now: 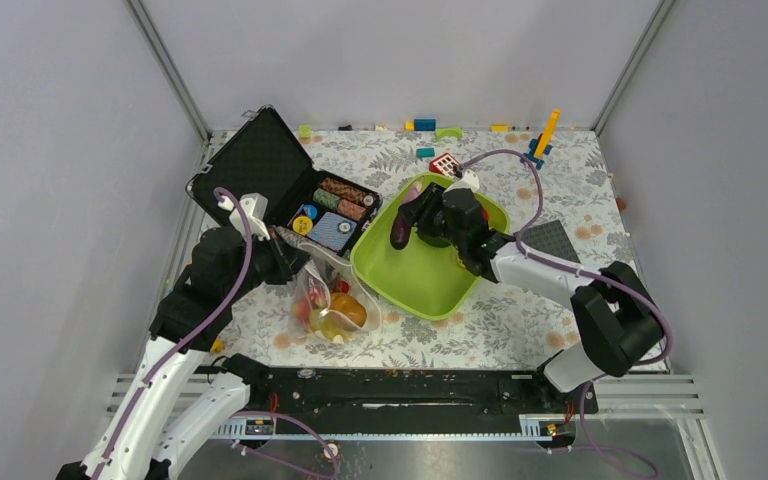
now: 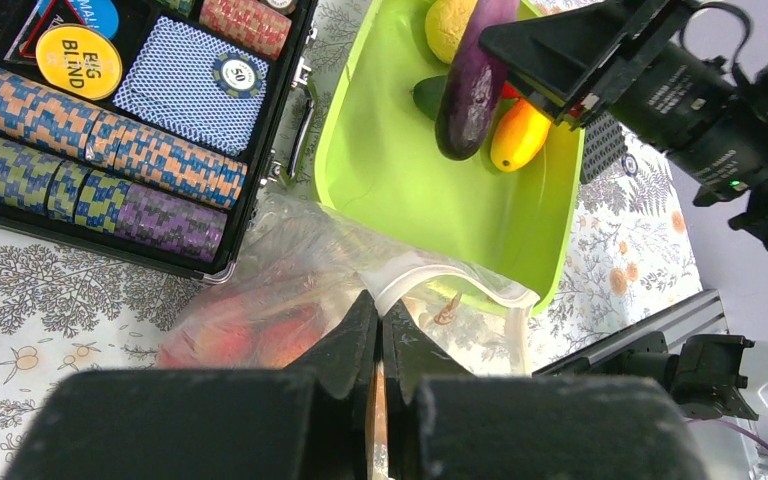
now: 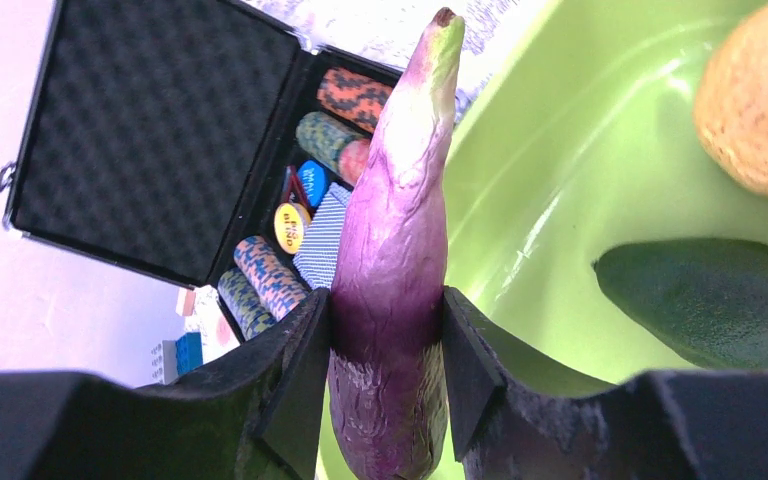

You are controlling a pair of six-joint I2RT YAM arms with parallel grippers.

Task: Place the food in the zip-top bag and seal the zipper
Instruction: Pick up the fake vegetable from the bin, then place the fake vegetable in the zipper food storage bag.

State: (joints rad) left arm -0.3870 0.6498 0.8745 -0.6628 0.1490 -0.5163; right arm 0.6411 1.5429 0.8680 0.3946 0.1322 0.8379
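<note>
While aloft, eggplant [image 3: 400,200] in right gripper [image 3: 386,305]

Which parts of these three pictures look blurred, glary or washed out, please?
Top view: evenly lit and sharp. Left wrist view: the left fingers are a dark blur, the bag hazy with glare. Right wrist view: the eggplant is sharp, the right fingers soft, the far left washed out.

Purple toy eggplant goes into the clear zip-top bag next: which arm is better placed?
Right. The right gripper is shut on the purple toy eggplant above the lime-green plastic tray. The left gripper is pinched shut on the clear zip-top bag at its mouth edge, so it looks occupied.
</note>
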